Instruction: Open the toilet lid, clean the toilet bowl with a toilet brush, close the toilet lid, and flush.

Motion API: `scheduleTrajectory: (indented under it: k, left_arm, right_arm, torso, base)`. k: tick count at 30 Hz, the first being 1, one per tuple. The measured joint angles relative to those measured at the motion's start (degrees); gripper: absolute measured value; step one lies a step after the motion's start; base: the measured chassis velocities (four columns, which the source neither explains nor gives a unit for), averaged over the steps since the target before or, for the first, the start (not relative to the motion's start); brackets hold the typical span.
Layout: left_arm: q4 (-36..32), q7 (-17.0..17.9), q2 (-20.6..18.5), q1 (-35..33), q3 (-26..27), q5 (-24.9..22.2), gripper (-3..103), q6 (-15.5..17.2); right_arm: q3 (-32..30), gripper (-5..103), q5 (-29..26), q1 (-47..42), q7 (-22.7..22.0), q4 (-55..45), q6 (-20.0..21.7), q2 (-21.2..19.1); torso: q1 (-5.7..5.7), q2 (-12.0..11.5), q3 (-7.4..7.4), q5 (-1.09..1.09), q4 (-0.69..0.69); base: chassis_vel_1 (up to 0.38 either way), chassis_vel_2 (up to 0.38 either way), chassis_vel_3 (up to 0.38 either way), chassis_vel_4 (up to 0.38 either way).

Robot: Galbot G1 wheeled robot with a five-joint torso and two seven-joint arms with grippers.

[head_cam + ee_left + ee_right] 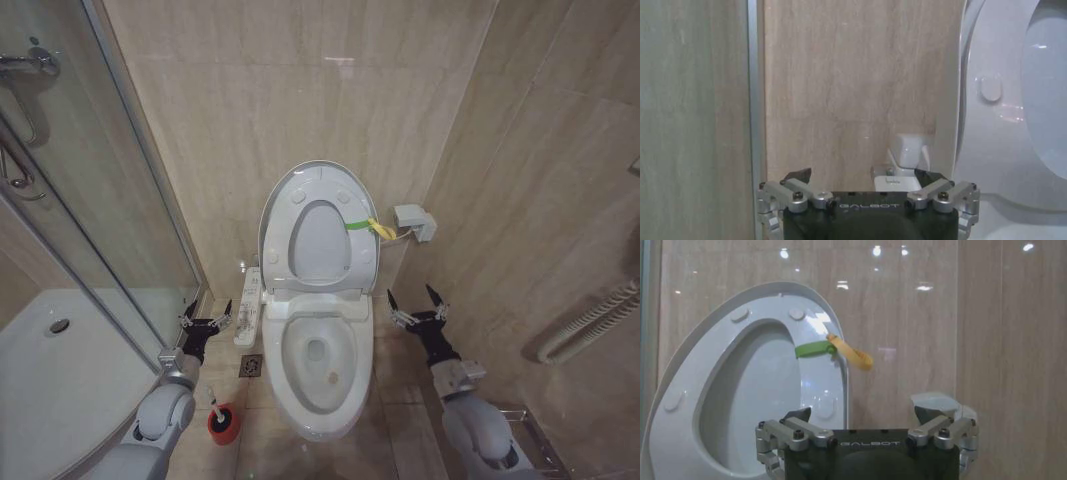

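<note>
The toilet lid (312, 215) stands raised against the wall. The toilet brush (221, 416) sits in its red holder on the floor beside the toilet bowl (318, 362), just below the left end effector (207, 322), which is spread open; the right end effector (420, 308) is open too. Likely light and stiff: pinch the thin handle (slippery plastic, probably).

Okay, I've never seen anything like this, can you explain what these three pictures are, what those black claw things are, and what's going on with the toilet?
This is a two-armed wheeled robot in a bathroom. The wide picture is from a camera on its head, looking down. The black claws are its grippers: the left gripper is beside the toilet's button panel, the right gripper on the other side. Both are open and hold nothing. The other two pictures come from cameras on each wrist, looking past the fingers at the wall. The toilet lid and the seat ring stand raised against the wall, so the toilet bowl is open. The toilet brush sits in its red holder on the floor, near the left arm.
</note>
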State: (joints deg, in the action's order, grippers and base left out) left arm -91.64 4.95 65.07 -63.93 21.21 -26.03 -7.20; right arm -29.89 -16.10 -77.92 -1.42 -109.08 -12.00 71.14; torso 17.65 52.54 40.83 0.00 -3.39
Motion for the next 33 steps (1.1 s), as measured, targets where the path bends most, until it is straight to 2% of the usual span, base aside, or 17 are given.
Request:
scheduleTrajectory:
  k: [12, 29, 33]
  left_arm:
    - [0.00, 0.00, 0.00, 0.00, 0.00, 0.00, 100, 0.00]
    - [0.00, 0.00, 0.00, 0.00, 0.00, 0.00, 100, 0.00]
    - [0.00, 0.00, 0.00, 0.00, 0.00, 0.00, 100, 0.00]
  right_arm:
    - [-1.51, 100, 2.70, -3.11, -1.32, 0.94, -2.07, 1.42]
    - [-1.53, 100, 3.98, -7.12, -3.45, -2.22, -0.42, 3.15]
    - [-1.59, 100, 4.49, -8.08, -3.90, -4.50, -0.07, 4.88]
  torso:
    - [0.00, 0.00, 0.00, 0.01, 0.01]
    - [0.00, 0.00, 0.00, 0.00, 0.00]
    - [0.00, 0.00, 0.00, 0.00, 0.00]
  base:
    - [0.000, 0.000, 0.000, 0.000]
    - [0.000, 0.000, 0.000, 0.000]
    - [0.000, 0.000, 0.000, 0.000]
